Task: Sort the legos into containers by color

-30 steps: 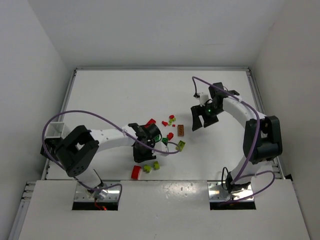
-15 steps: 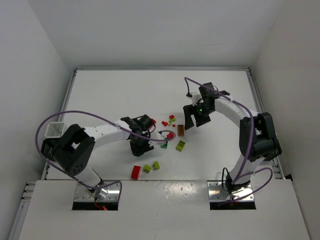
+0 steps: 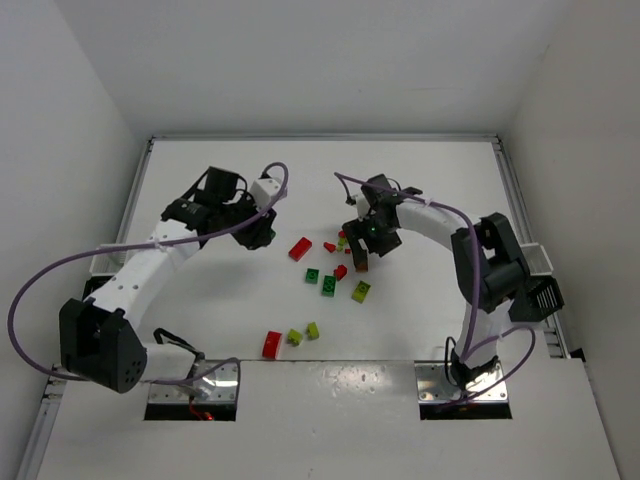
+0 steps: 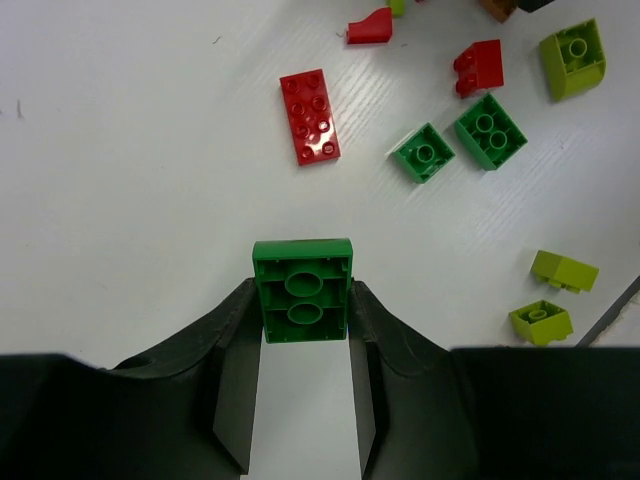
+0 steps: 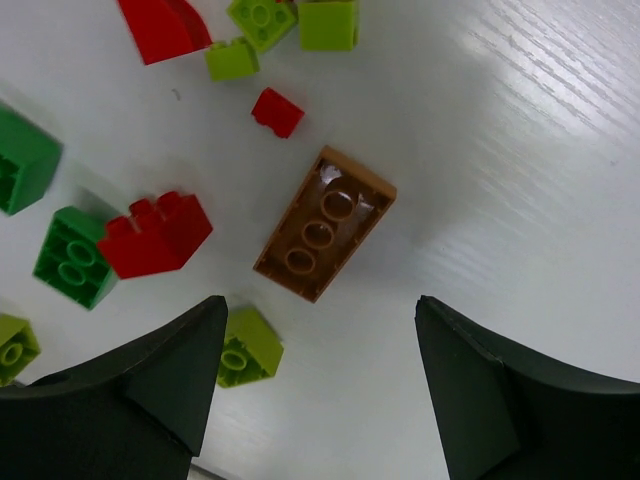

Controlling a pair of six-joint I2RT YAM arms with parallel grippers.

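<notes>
**Green brick pinched in my left claw; brown brick lying before my open right claw**

Left wrist view. My left claw [image 4: 302, 290] is closed on a green brick [image 4: 302, 268]. One black finger [image 4: 236, 370] presses each long side. The brick sits at the very fingertips with its hollow underside toward the camera. It is clear of the white table [image 4: 120, 180]. Beyond it lie a flat red brick [image 4: 309, 115], two small green bricks [image 4: 424, 152] side by side, and lime pieces [image 4: 563, 270] off to the right.

Right wrist view. My right claw [image 5: 320, 308] is spread wide and holds nothing. A brown brick [image 5: 325, 222] lies on the table just beyond the fingertips. It is centred in the gap, set diagonally to the fingers, and touches neither. To its left a stepped red brick [image 5: 156, 234] rests against a dark green brick [image 5: 72, 257]. A lime cube [image 5: 245, 346] sits just beside my left-hand fingertip.

Top view. My left claw [image 3: 258, 230] stands left of the loose pile, near the flat red brick [image 3: 300, 248]. My right claw [image 3: 362, 252] stands over the pile's right side. A red slab [image 3: 271, 344] and two lime bits [image 3: 294, 337] lie apart, near the table's front edge.
</notes>
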